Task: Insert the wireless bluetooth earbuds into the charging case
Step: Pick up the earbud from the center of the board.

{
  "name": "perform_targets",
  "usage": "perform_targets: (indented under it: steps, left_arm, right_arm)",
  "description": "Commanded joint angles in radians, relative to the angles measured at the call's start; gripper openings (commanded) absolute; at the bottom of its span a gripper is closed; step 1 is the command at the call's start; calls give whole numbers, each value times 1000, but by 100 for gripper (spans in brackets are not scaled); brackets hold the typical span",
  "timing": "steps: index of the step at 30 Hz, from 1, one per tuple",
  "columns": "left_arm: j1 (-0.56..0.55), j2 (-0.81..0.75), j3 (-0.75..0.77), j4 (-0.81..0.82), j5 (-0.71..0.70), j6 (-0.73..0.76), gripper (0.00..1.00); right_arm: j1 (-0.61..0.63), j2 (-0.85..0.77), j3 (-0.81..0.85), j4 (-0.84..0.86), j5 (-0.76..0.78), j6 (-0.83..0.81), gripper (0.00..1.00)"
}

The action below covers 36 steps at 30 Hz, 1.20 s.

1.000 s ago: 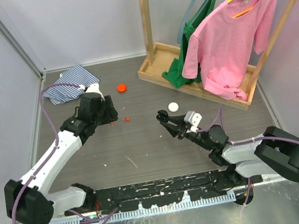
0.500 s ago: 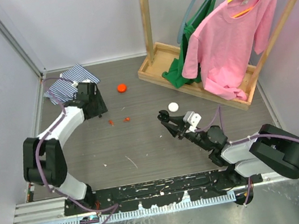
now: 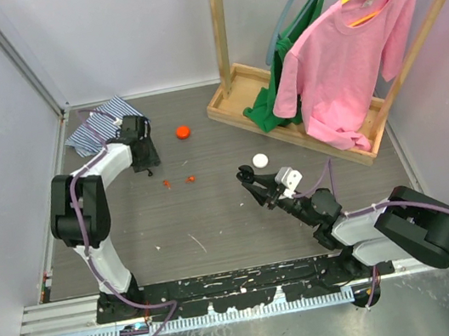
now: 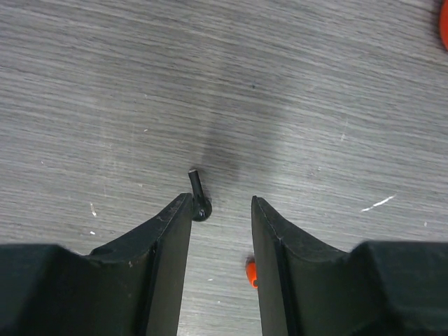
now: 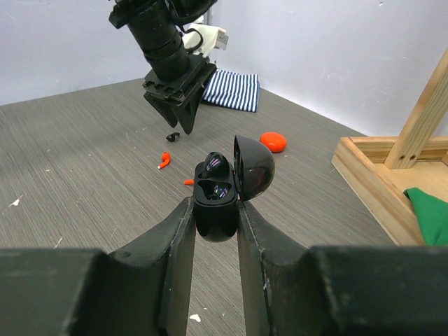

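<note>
My right gripper (image 5: 215,204) is shut on the black charging case (image 5: 215,213), which it holds upright with the lid (image 5: 253,168) open. A dark earbud (image 5: 215,165) seems to sit in the far slot. My left gripper (image 4: 220,203) points down at the table, jaws apart. A black earbud (image 4: 198,199) lies on the table just off its left fingertip, not clamped. A red-orange earbud (image 4: 250,273) lies on the table, clear of the right finger. From above, the left gripper (image 3: 147,158) is at the far left and small red-orange pieces (image 3: 167,184) lie beside it.
An orange puck (image 3: 183,131) and a white puck (image 3: 259,160) lie on the table. A striped cloth (image 3: 101,124) sits in the back left corner behind the left gripper. A wooden rack (image 3: 231,106) with hanging shirts fills the back right.
The left arm has moved down, staying on the left. Its gripper has come down over the black earbud and its jaws have narrowed. The right arm and case have not moved.
</note>
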State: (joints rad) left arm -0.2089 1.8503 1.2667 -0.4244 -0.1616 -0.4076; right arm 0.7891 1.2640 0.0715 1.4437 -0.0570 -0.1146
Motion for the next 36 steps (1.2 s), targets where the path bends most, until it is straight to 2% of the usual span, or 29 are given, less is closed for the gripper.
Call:
perform_targets:
  steps: [1, 14, 27, 36]
  left_arm:
    - [16, 26, 54, -18, -29, 10, 40]
    - [17, 96, 82, -66, 49, 36, 36]
    - [-2, 129, 115, -90, 228, 167, 35]
    - [-27, 123, 125, -147, 240, 203, 35]
  right_arm:
    - [-2, -6, 15, 66, -1, -15, 13]
    - [-2, -5, 24, 47, -15, -13, 13]
    - [-1, -1, 31, 32, -26, -10, 13]
    - [-2, 6, 35, 29, -32, -8, 13]
